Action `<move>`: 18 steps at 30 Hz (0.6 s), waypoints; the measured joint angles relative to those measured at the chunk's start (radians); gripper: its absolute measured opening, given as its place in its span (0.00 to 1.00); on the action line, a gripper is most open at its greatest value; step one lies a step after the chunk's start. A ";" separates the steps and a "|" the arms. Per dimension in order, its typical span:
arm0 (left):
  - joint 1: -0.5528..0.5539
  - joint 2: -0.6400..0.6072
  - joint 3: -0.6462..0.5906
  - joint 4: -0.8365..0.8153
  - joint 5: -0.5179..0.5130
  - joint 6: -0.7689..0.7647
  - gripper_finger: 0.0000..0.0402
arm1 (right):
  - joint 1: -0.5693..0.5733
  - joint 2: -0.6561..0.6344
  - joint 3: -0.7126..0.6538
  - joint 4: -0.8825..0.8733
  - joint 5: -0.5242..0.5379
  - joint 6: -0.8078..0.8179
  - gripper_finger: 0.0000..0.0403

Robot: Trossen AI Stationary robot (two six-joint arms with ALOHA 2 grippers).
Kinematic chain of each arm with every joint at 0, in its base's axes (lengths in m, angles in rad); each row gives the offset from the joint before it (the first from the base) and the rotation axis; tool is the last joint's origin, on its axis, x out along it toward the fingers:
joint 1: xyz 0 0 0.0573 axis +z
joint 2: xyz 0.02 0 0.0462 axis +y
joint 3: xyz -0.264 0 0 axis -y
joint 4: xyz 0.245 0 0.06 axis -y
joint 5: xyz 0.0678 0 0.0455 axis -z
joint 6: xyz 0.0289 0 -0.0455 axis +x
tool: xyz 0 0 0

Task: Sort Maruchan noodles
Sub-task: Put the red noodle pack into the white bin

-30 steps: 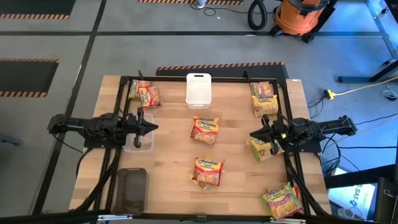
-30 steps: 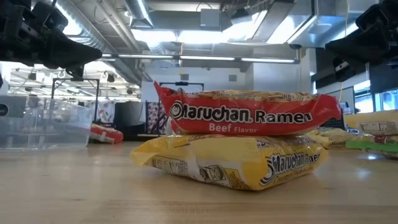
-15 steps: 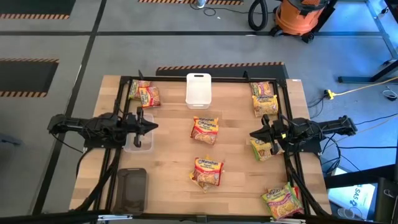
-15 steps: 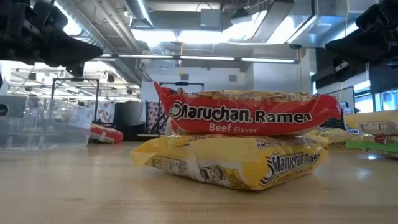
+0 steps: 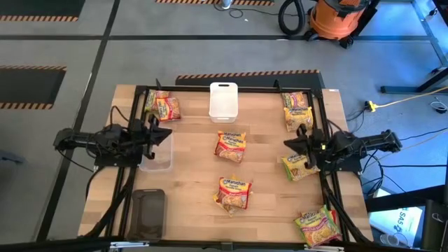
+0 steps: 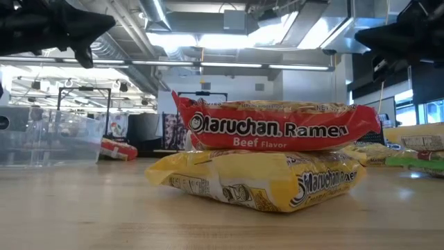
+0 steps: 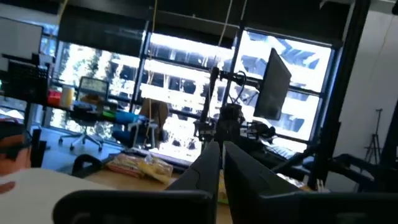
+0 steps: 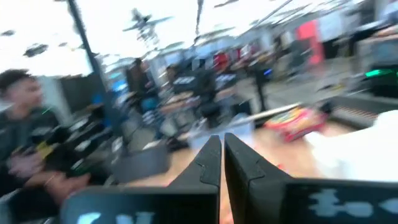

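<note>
Two stacked crinkly Maruchan noodle packets [image 5: 233, 192] mid-table; clear plastic bin [image 5: 157, 151] beneath empty, closed left gripper [image 5: 166, 133]; right gripper [image 5: 287, 145] likewise closed, empty.

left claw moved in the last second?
Yes. In the high view the left claw has pulled back toward its own side: its tip earlier passed the clear bin's inner edge, now it is above the bin.
</note>
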 joint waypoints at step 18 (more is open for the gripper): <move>0.091 0.751 0.314 0.081 0.056 -0.014 0.04 | -0.135 0.633 0.237 0.076 0.085 0.069 0.00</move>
